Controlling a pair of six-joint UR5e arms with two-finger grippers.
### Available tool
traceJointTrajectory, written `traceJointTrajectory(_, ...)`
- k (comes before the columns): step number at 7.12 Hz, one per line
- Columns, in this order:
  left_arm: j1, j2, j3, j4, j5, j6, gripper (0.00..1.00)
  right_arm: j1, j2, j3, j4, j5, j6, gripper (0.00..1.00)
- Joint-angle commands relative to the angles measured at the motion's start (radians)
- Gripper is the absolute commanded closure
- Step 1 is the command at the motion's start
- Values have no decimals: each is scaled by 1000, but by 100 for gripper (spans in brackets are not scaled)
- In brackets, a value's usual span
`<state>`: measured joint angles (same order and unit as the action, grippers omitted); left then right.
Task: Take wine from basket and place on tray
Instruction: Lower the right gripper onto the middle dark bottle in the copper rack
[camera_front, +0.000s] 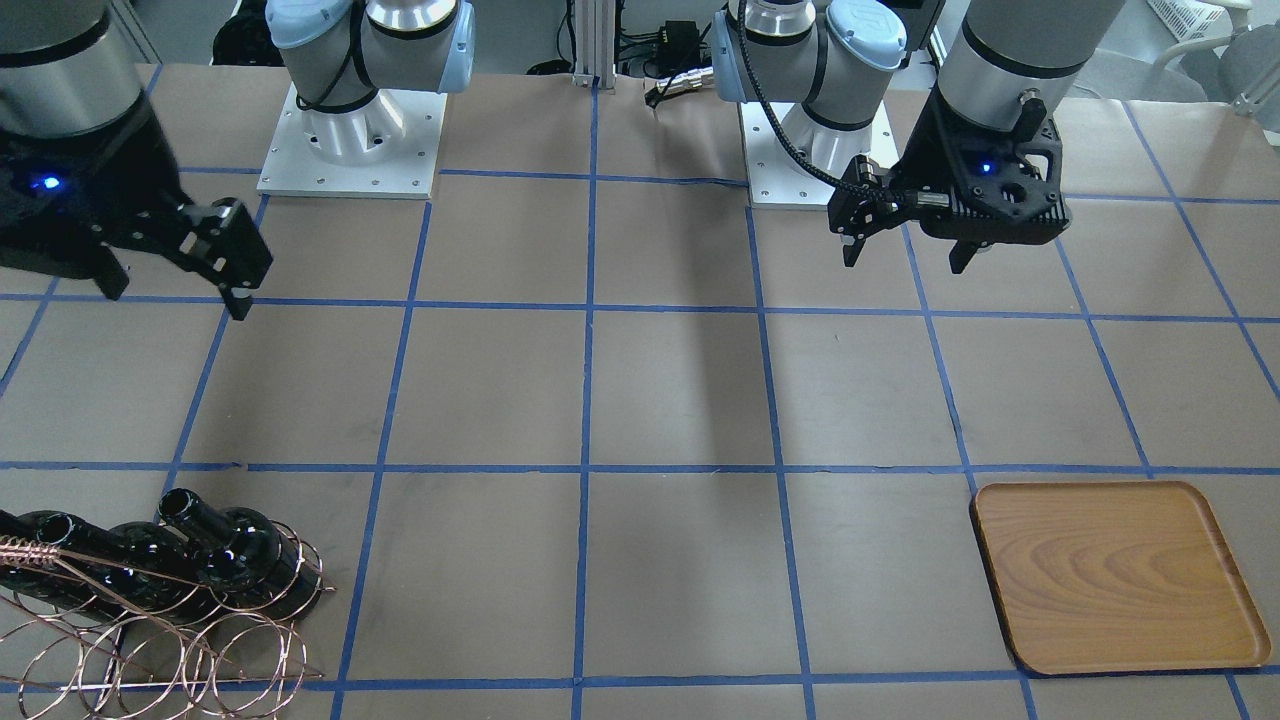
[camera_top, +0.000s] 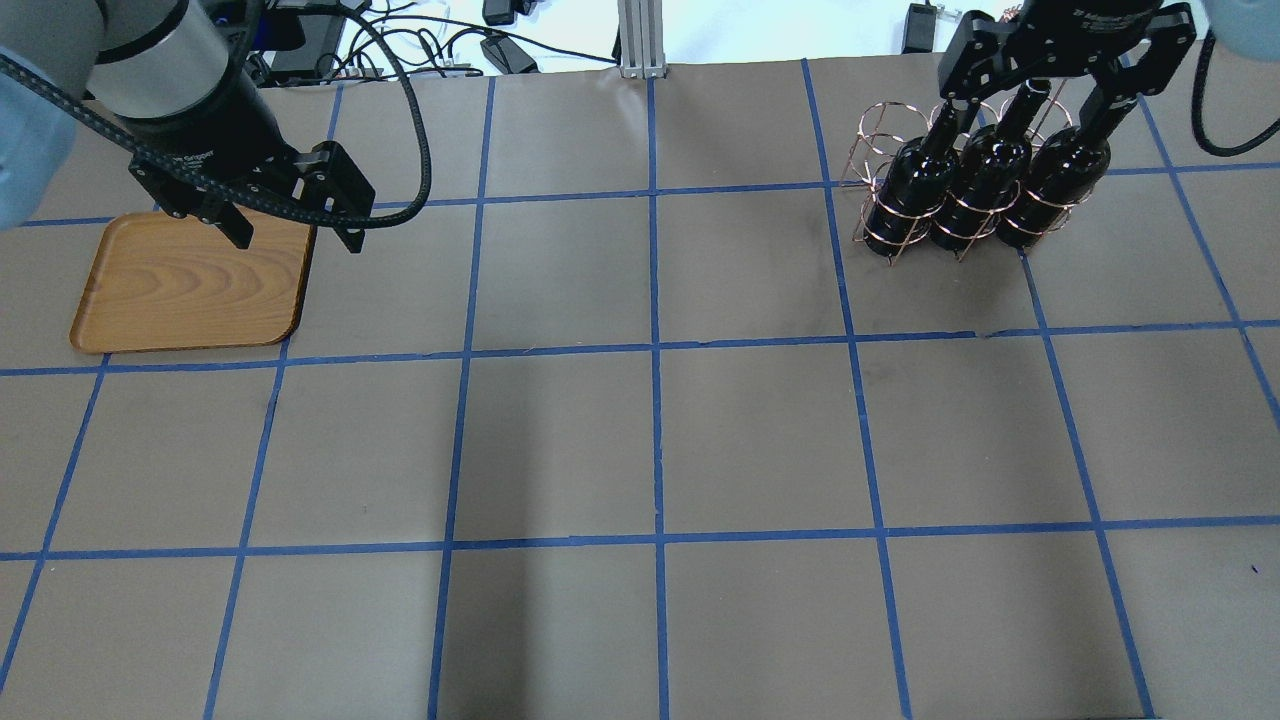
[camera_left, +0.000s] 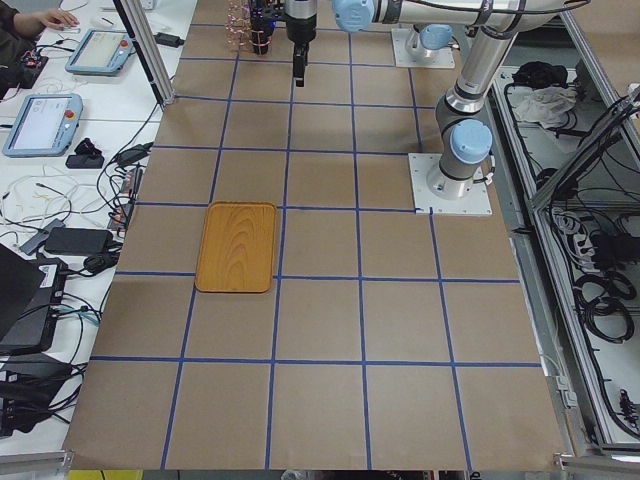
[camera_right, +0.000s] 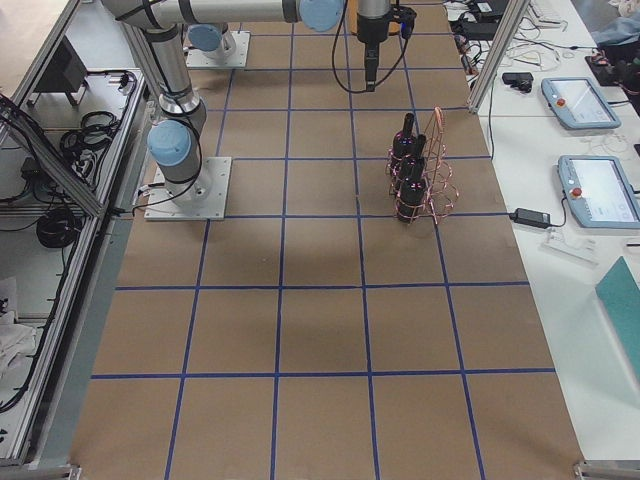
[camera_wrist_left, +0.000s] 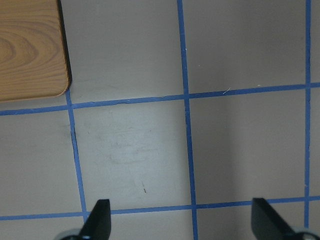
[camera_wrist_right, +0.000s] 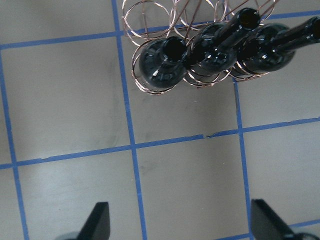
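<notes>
Three glossy black wine bottles (camera_top: 960, 190) upright in the copper basket (camera_front: 200, 650); my left end effector (camera_top: 297, 238) and right end effector (camera_front: 178, 300) hang downward, jaws spread, empty.

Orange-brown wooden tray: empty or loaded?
Empty. The orange-brown wooden tray shows bare grain throughout; the three black glass wine bottles stand upright in the copper wire rack.
</notes>
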<state>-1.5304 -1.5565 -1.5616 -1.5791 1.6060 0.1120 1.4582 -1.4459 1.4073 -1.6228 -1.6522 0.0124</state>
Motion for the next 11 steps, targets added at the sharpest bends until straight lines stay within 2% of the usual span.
traceJointTrajectory(1, 1, 0, 0, 1, 0, 0, 0, -85, 121, -60, -60, 12, -122, 0)
traceJointTrajectory(2, 1, 0, 0, 2, 0, 0, 0, -111, 160, -73, -96, 15, -167, 0)
traceJointTrajectory(3, 1, 0, -2, 2, -1, 2, 0, -130, 182, -74, -120, 60, -195, 0)
traceJointTrajectory(5, -1, -2, -2, 2, -1, 2, 0, -134, 237, -76, -186, 66, -204, 2)
traceJointTrajectory(8, -1, -2, -2, 2, -1, 2, 0, -133, 266, -74, -186, 69, -262, 8)
traceJointTrajectory(11, -1, -4, -2, 2, -1, 2, 0, -133, 303, -77, -232, 106, -272, 24)
